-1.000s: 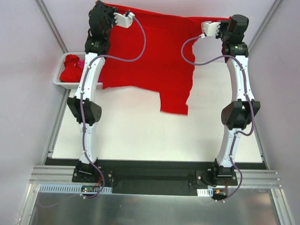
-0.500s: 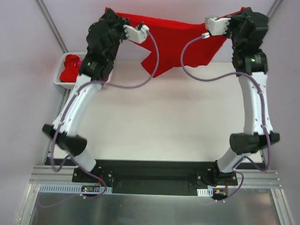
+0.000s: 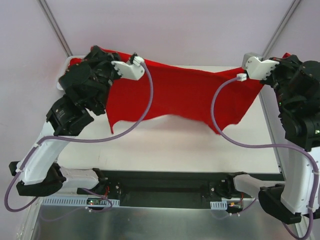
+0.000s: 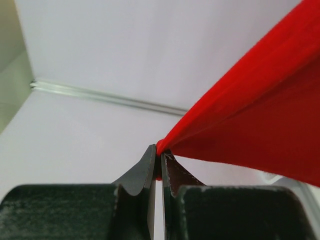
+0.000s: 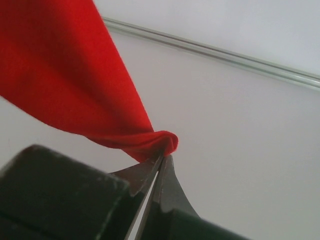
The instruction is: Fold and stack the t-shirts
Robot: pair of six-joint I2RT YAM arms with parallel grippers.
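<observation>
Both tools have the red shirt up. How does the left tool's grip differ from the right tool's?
The left tool pinches a thin, flat point of the red shirt; the right tool pinches a rolled, bulging wad. In the wrist views, cloth fans up and right from the left tool, up and left from the right tool. Shared: both are shut on the same shirt, stretched between them.
</observation>
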